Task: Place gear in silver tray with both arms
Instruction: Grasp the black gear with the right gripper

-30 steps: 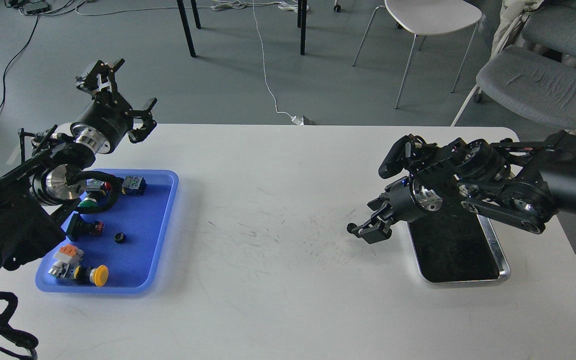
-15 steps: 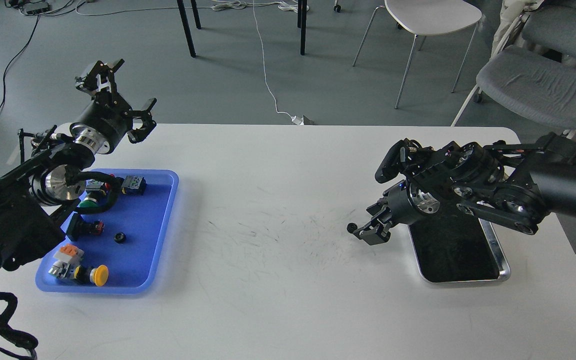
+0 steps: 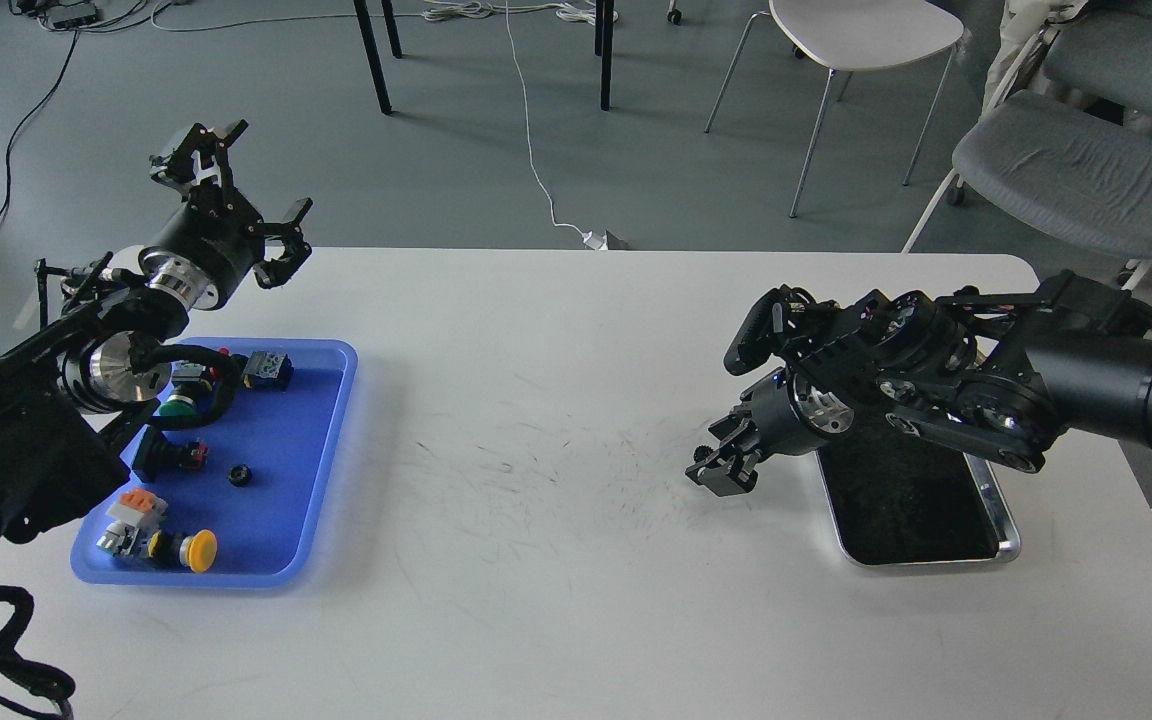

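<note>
Gear sat at the right gripper's tip, left of the tray.

The left gripper (image 3: 236, 205) hung spread open at 10 o'clock above the blue tray (image 3: 321, 470). The right gripper (image 3: 721, 468) covered the gear (image 3: 701, 451); whether it gripped, I cannot tell. Judged best: clamp firmly, lift clear, carry toward 3 o'clock over the silver tray (image 3: 996, 550).
</note>
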Tool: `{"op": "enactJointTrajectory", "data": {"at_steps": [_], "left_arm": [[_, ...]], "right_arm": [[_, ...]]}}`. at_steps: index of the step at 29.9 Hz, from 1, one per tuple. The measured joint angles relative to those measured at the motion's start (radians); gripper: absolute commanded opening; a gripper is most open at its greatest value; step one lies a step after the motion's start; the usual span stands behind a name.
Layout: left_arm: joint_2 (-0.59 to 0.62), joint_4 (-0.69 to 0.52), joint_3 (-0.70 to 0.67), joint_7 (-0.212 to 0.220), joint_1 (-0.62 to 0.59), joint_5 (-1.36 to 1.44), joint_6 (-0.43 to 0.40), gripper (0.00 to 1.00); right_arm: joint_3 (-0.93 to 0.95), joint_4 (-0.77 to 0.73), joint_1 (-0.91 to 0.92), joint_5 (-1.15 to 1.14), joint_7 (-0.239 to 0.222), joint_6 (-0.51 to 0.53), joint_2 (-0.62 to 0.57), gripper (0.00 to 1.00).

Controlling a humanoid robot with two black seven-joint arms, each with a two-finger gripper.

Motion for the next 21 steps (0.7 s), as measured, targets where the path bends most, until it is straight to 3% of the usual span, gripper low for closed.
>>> {"op": "enactJointTrajectory", "data": {"at_steps": [14,21], "left_arm": [[0.001,0.001,0.000,0.000,0.001,0.000,0.000,0.99],[0.001,0.001,0.000,-0.008,0.010,0.001,-0.008,0.99]], "right_arm": [[-0.029,-0.006,-0.002,-0.002,0.000,0.001,0.007,0.41],[-0.030,-0.044,-0.009,-0.002,0.000,0.001,0.019,0.41]]}}
